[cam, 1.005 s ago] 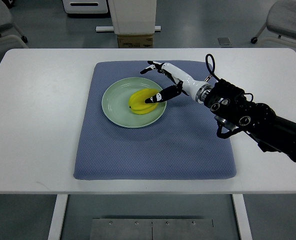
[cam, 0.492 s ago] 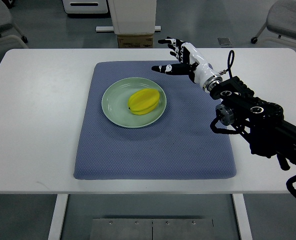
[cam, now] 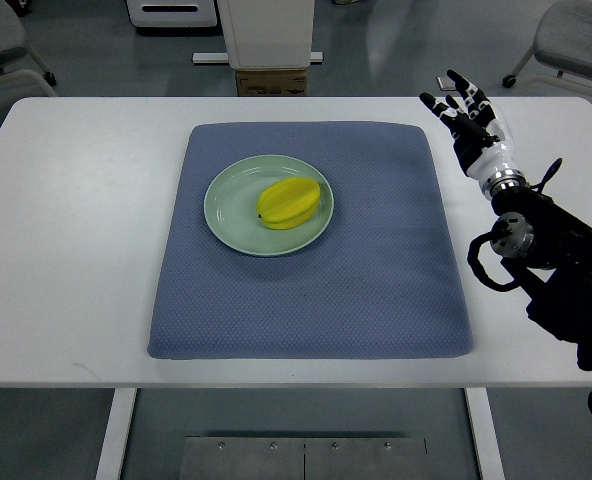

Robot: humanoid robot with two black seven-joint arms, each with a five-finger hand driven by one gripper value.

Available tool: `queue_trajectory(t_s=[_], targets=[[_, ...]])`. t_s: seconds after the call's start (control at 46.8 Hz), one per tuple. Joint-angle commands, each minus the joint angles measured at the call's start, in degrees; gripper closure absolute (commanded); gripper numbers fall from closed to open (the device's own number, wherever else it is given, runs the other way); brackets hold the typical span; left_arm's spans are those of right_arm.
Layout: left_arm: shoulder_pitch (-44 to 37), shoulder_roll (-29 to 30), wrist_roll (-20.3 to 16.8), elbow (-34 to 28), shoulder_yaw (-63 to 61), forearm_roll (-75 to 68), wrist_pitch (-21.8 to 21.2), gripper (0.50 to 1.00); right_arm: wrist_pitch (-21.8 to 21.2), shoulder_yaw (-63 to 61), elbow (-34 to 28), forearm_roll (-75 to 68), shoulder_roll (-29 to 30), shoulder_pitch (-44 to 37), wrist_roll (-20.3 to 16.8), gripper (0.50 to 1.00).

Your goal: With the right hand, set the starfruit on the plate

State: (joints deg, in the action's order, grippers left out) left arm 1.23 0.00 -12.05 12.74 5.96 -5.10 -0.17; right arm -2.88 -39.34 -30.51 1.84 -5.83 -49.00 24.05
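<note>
Top view, looking steeply down on a white table (cam: 76, 250) with a blue mat (cam: 306, 290) spread across its middle. A pale green plate (cam: 226, 215) sits on the far half of the mat, and the yellow starfruit (cam: 289, 203) lies on it, toward the plate's right side, wholly inside the rim. With the fruit resting there and nothing touching it, the placing looks done.

The robot's right hand (cam: 473, 125) is well apart from the plate, raised over the bare table beyond the mat's far right corner. Its fingers (cam: 460, 91) are spread wide and hold nothing, which suits a hand that has no more work over the plate. The black arm behind it runs to the picture's right edge and is cut off there, so its upper part cannot be seen.

No left arm shows anywhere. At the far edge, chair parts and a pale cabinet base with a cardboard box (cam: 271, 82) below it are cropped by the frame. Whether the fruit lies flat or tilted is hard to make out from above
</note>
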Motion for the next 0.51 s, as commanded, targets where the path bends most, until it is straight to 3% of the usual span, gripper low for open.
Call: queue_trajectory(t_s=[0.0, 0.492], targets=[[0.0, 0.0, 0.0, 0.0, -0.1, 0.0, 0.0, 0.5, -1.2, -1.8, 0.0, -0.1, -0.3, 1.2, -0.6, 0.5], [0.0, 0.0, 0.0, 0.0, -0.1, 0.0, 0.0, 0.5, -1.7, -1.4, 0.1, -0.1, -1.7, 3.3, -0.5, 0.5]])
